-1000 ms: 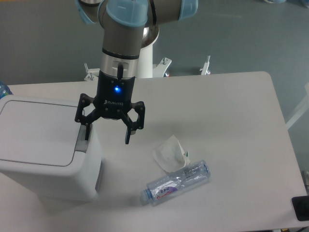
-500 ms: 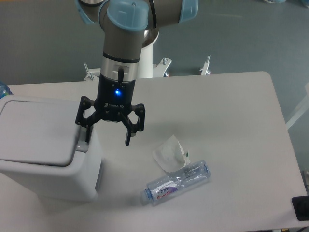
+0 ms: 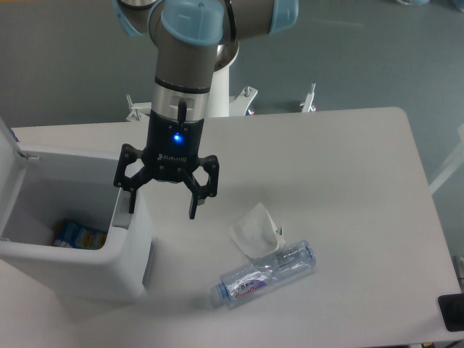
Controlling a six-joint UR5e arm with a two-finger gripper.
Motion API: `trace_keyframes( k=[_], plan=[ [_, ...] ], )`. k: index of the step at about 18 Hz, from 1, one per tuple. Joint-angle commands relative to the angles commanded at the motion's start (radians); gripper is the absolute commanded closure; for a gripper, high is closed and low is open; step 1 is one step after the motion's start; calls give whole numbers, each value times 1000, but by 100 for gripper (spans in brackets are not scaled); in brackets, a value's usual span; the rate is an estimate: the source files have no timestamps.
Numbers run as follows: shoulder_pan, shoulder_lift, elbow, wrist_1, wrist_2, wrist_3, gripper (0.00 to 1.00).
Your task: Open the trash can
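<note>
The large white trash can (image 3: pixel 109 268) stands at the left of the table. Its lid (image 3: pixel 9 138) stands swung up at the far left edge of view, and the inside shows, with a blue and yellow packet (image 3: pixel 72 234) at the bottom. My gripper (image 3: pixel 163 206) hangs open over the can's right rim. Its left finger (image 3: pixel 133 201) rests on the grey push-button strip (image 3: pixel 120 216), and its right finger hangs beside the can, over the table.
A crumpled white tissue (image 3: pixel 254 229) and a clear plastic bottle (image 3: pixel 267 272) lie on the table to the right of the can. The robot's base (image 3: pixel 225 101) stands at the table's far edge. A dark object (image 3: pixel 452 312) sits at the bottom right corner.
The lid was flat and shut, began to lift half a second ago, and now stands fully open. The gripper has stayed on the button strip.
</note>
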Motion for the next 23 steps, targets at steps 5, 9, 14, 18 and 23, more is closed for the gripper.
trace_keyframes(
  k=[5,9,14,18,23],
  plan=[
    [66,-55,46,-3,3,150,0],
    [196,-130,16,-3,108,317,0],
    [293,-242,-17,-15,285,578,0],
    [299,-244,-47,-58,399,805,0],
    [290,-225,-58,-84,403,888,0]
  ],
)
